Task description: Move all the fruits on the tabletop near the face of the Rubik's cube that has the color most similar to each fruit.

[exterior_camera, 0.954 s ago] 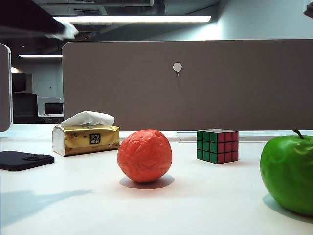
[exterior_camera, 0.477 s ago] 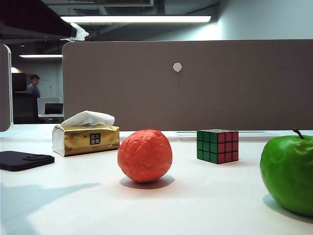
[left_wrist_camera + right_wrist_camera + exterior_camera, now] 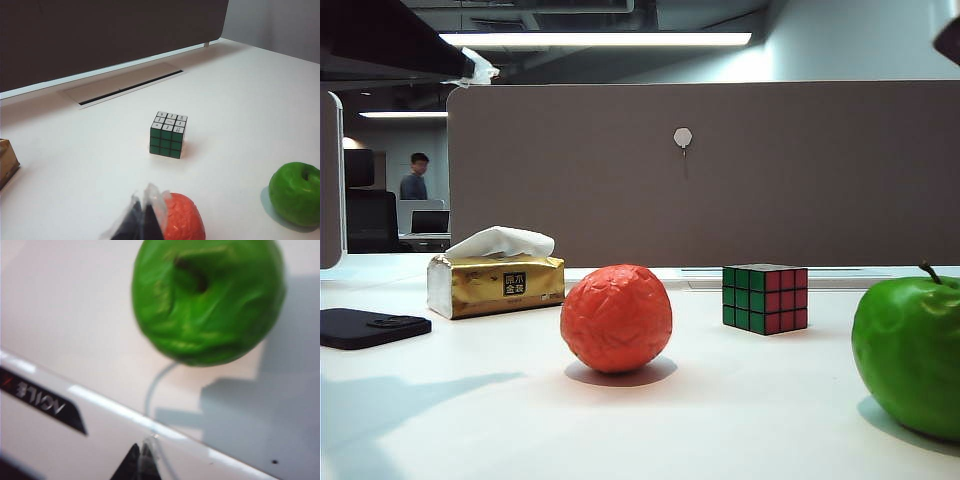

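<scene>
The orange-red fruit (image 3: pixel 616 318) rests on the white tabletop (image 3: pixel 740 420), left of the Rubik's cube (image 3: pixel 765 298). The cube's green face (image 3: pixel 742 296) is turned toward that fruit and its red-pink face (image 3: pixel 787 299) toward the right. The green apple (image 3: pixel 908 355) sits at the near right. My left gripper (image 3: pixel 145 220) hovers shut and empty well above the orange-red fruit (image 3: pixel 182 221), with the cube (image 3: pixel 168 135) beyond it and the apple (image 3: pixel 296 194) off to one side. My right gripper (image 3: pixel 140 462) is shut and empty, low beside the apple (image 3: pixel 207 300).
A gold tissue box (image 3: pixel 495 285) and a black phone (image 3: pixel 370 326) lie at the left. A brown partition (image 3: pixel 720 170) closes the back of the desk. A white bar labelled AGILEX (image 3: pixel 60 410) crosses the right wrist view. The left arm (image 3: pixel 390 45) hangs dark at the upper left.
The left arm has shifted a little to the right overhead, and its shadow on the tabletop has widened. Fruits and cube have not moved.
</scene>
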